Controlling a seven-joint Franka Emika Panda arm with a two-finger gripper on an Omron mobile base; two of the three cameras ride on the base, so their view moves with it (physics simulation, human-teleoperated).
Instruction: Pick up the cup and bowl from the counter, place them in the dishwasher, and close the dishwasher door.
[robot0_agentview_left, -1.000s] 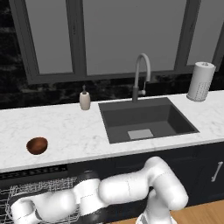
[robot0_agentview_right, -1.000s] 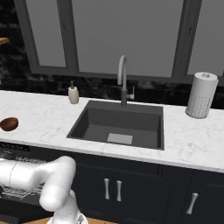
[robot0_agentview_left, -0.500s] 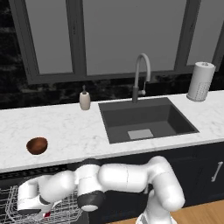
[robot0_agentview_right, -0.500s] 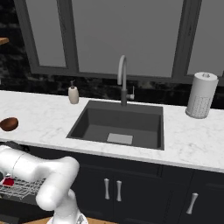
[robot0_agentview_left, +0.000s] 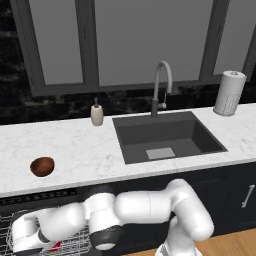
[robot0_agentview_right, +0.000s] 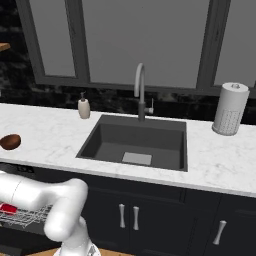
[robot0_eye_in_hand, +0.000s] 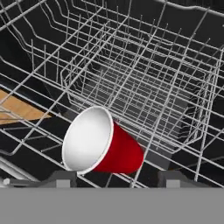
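- The hand view looks into the white wire rack (robot0_eye_in_hand: 144, 83) of the dishwasher (robot0_agentview_left: 37, 197). The red cup (robot0_eye_in_hand: 103, 142) lies there on its side, its white inside turned to the camera, just above the pincer (robot0_eye_in_hand: 117, 178).
- In this view the two dark fingertips (robot0_eye_in_hand: 61, 177) stand wide apart, one at each side of the cup. The pincer is open, and I cannot tell if a tip touches the cup.
- The left base view shows the arm (robot0_agentview_left: 145, 207) bent low and far to its left, with the hand down at the rack, where a small piece of red is visible.
- The right base view shows the same red piece on the rack, beside the white forearm (robot0_agentview_right: 30, 192).
- The bowl (robot0_agentview_left: 42, 166) is round, shallow and brown like wood. It stands on the counter (robot0_agentview_left: 90, 150), well above the pincer.
- The counter is white marble with grey veins. A dark sink (robot0_agentview_left: 167, 137), a curved tap (robot0_agentview_left: 161, 90), a soap bottle (robot0_agentview_left: 97, 114) and a paper towel roll (robot0_agentview_left: 229, 93) are further to the right.
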